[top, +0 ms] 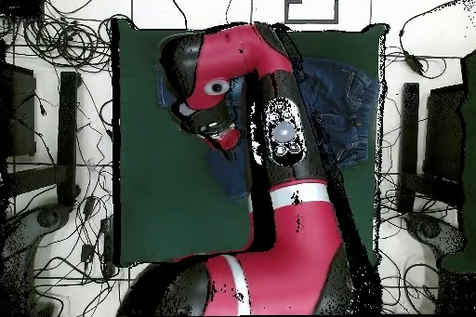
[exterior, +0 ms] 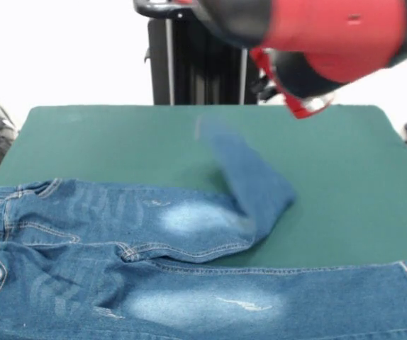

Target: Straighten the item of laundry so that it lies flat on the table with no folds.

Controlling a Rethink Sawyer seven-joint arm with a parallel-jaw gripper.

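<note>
Lying on the dark green felt-topped table [exterior: 345, 163], the blue denim jeans with faded pale patches [exterior: 83, 234] sit at its near edge in the front view, waistband at the left. One leg runs straight to the right; the other is folded back towards the table's middle. Red and black arm [top: 279, 146] overhangs the denim; gripper state cannot be told.
</note>
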